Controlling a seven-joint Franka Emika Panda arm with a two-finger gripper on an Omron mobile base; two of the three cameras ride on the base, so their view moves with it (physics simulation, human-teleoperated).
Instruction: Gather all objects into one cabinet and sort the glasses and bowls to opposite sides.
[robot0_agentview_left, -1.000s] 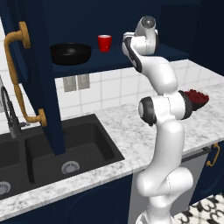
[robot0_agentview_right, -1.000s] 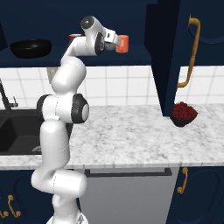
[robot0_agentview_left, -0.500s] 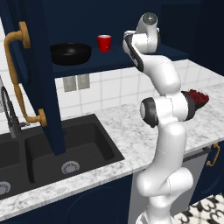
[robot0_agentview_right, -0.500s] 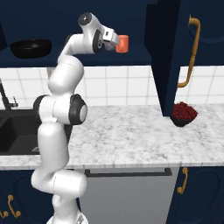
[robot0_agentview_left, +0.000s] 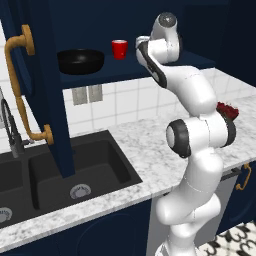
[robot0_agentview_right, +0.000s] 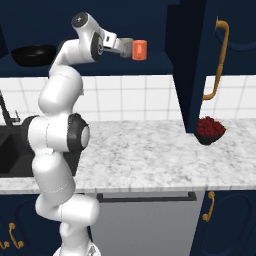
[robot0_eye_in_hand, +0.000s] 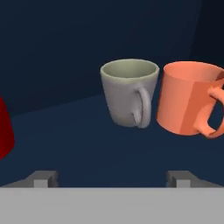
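Ahead of the tool (robot0_eye_in_hand: 112, 179), jaws spread wide and empty, the grey cup (robot0_eye_in_hand: 129, 92) and orange mug (robot0_eye_in_hand: 189, 104) are sitting close together; any closing should centre on one, avoiding the other.

In the hand view the red cup (robot0_eye_in_hand: 4, 129) is cut by the left edge, left of the pale grey cup (robot0_eye_in_hand: 129, 92), and the orange mug (robot0_eye_in_hand: 190, 103) beside that cup loses its handle's outer curve at the right edge. In the right base view the pale grey cup (robot0_agentview_right: 125, 40) is only partly hidden behind the hand, beside the orange mug (robot0_agentview_right: 139, 49)
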